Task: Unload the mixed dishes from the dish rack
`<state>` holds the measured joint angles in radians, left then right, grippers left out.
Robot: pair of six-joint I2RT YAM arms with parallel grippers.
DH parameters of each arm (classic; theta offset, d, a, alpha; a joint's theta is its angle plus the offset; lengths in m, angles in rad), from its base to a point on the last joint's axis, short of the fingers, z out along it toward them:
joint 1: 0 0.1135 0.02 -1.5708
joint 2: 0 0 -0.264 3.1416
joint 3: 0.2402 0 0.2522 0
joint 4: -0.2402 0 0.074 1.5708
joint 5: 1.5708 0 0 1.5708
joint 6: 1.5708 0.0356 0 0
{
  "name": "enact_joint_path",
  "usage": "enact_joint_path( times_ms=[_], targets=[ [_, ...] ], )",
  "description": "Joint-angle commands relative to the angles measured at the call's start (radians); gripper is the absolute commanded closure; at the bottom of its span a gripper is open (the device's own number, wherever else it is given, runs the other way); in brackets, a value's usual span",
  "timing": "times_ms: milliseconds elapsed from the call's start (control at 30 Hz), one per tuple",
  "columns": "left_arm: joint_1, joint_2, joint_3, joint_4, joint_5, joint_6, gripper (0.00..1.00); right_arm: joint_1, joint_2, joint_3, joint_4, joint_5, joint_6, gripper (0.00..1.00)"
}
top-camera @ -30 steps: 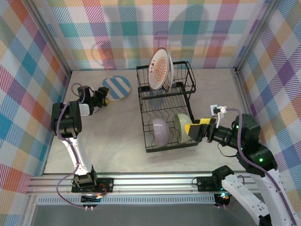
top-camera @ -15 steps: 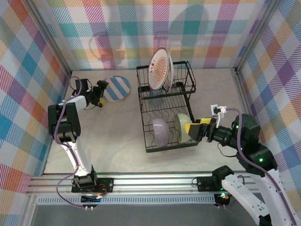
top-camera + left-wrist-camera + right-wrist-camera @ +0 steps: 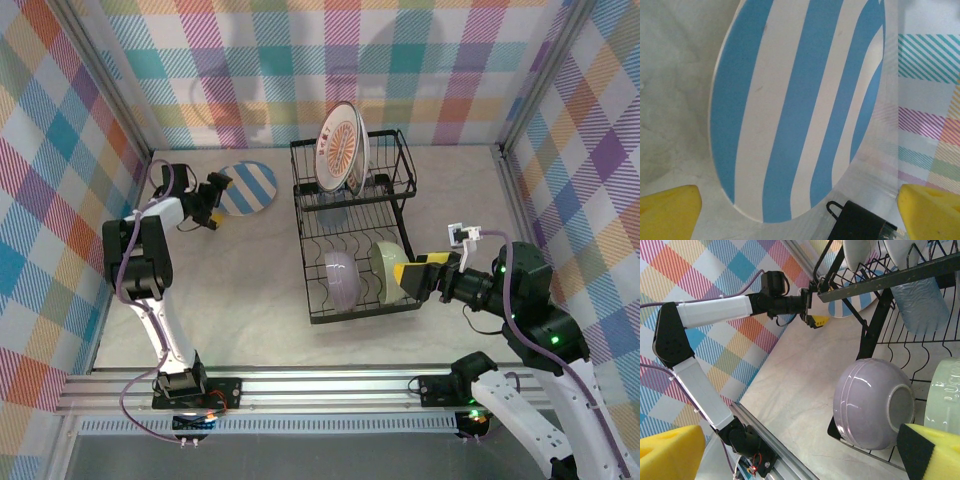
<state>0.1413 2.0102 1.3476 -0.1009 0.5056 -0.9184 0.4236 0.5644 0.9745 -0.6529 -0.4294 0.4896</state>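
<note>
The blue-and-white striped plate (image 3: 248, 187) lies flat on the table left of the dish rack (image 3: 352, 240). My left gripper (image 3: 213, 201) is open at its near-left edge; in the left wrist view the plate (image 3: 800, 100) lies just beyond the gripper (image 3: 800, 215), untouched. The sunburst plate (image 3: 342, 150) stands in the upper basket, with the glass tumbler (image 3: 333, 211) under it. The lavender bowl (image 3: 340, 278) and pale green bowl (image 3: 384, 268) lie on edge in the lower tray. My right gripper (image 3: 412, 279) is open beside the green bowl. The right wrist view shows the lavender bowl (image 3: 872, 410) ahead of the gripper (image 3: 800, 460).
Checkered walls close in the table on three sides. The left arm (image 3: 715, 310) stretches along the left wall. Bare tabletop (image 3: 240, 290) lies between the rack and the left arm.
The left arm's wrist has turned a little beside the striped plate, which stays flat on the table. The right arm has not moved.
</note>
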Motion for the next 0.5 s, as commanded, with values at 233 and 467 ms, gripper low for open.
enact_joint_path(
  times_ms=[233,467],
  targets=[
    [-0.022,0.061,0.097,-0.037,0.014,0.008,0.00,-0.004,0.048,0.034,0.016,0.006,-0.002,0.01],
    [-0.020,-0.007,0.044,-0.089,-0.046,0.020,0.00,-0.004,0.138,0.084,0.013,0.069,-0.030,0.01]
  ],
)
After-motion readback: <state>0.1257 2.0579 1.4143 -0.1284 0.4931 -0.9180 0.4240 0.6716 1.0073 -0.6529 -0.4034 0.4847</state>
